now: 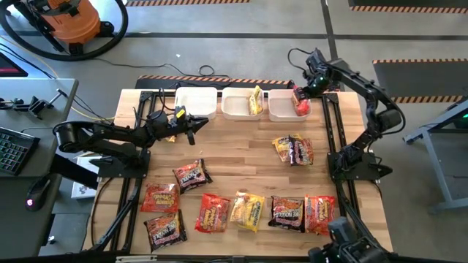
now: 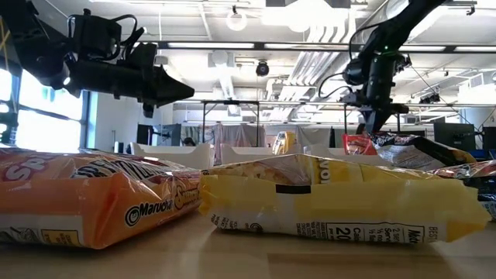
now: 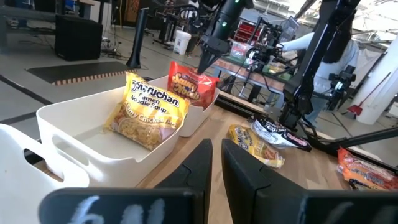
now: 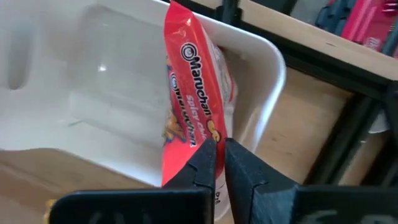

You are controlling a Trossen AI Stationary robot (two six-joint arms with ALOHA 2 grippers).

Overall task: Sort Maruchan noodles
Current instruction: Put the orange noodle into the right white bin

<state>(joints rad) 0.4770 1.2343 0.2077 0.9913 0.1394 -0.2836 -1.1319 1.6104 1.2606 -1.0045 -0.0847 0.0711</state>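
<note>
Pale wooden worktop [image 1: 248, 164], slatted, framed by black rails, set on grey floor with striped hazard tape. Orange shop vacuum [image 1: 69, 18] at upper left of the high view, keyboard [image 1: 13, 150] at left edge. Three white bins [image 1: 197, 102] in a row along the top edge: yellow packet [image 1: 256, 101] in the middle bin, red packet [image 1: 300, 104] upright in the right bin. Right gripper [image 1: 306, 89] above that bin, closed on the red packet's edge. Left gripper [image 1: 191, 123] near the left bin, fingers nearly together, empty. Remaining Maruchan noodles [image 1: 248, 210] scattered across centre and lower worktop.
</note>
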